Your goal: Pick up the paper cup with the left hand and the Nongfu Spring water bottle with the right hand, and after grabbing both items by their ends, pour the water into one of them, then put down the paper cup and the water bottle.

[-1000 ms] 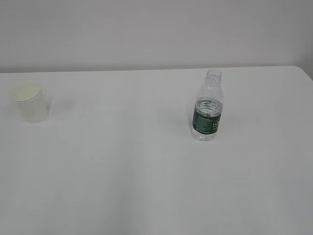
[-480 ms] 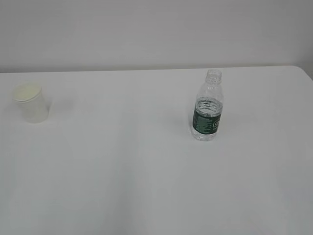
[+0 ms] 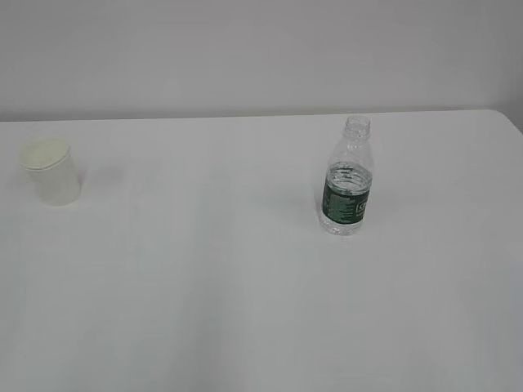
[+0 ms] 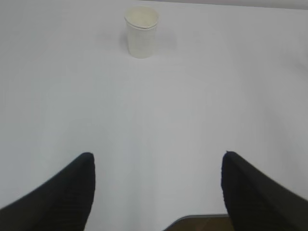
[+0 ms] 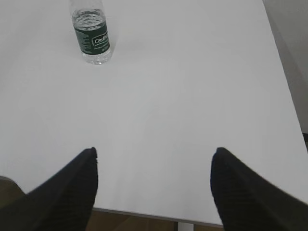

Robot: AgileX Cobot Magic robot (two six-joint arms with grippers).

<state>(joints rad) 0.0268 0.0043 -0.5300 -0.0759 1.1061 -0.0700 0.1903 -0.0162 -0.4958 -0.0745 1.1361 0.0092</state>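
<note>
I saw the paper cup [image 3: 50, 172] and water bottle [image 3: 347, 177] upright, well apart on the white table [image 3: 204, 286]; both grippers, left [image 4: 159, 166] and right [image 5: 154, 161], gaped empty; the bottle seemed roughly half full.

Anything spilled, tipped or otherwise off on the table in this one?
Nothing stands out. The paper cup and the uncapped water bottle both stand upright and well apart on the white table, which shows no spilled water. Both sets of fingers are open and empty.
</note>
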